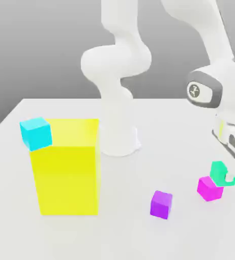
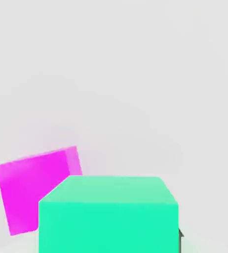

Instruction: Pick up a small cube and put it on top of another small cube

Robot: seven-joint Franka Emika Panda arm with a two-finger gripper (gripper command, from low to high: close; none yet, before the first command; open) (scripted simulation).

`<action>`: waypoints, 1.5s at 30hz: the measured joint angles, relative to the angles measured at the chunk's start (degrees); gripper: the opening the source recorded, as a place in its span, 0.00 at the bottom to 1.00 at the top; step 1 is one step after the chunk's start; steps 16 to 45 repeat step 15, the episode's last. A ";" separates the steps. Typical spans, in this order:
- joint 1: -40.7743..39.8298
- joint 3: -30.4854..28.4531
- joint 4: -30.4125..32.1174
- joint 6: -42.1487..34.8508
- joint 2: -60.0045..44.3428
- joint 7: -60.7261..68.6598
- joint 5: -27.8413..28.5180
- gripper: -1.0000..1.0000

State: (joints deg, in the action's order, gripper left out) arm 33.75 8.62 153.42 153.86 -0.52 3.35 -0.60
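Green cube (image 1: 218, 170) pinched between the jaws, just above the magenta cube (image 1: 208, 188).

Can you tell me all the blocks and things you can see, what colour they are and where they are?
green cube: one, mint green, held in the gripper just above and partly over the pink cube, at the exterior view's right
pink cube: one, bright magenta, on the table under the green cube
purple cube: one, violet, on the table to the left of the pink cube in the exterior view
blue cube: one, light cyan, at the upper front left corner of the yellow block
yellow block: one, big, yellow, on the table at the exterior view's left
table: one, white, under everything
robot arm: one, white, base at the back of the table
gripper: one, shut on the green cube
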 joint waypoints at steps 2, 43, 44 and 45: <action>1.10 0.28 1.69 -0.43 2.16 -4.84 -0.59 0.00; 2.29 -0.22 4.35 10.30 -6.04 -18.44 4.29 1.00; 2.29 -0.22 4.35 10.30 -6.04 -18.44 4.29 1.00; 2.29 -0.22 4.35 10.30 -6.04 -18.44 4.29 1.00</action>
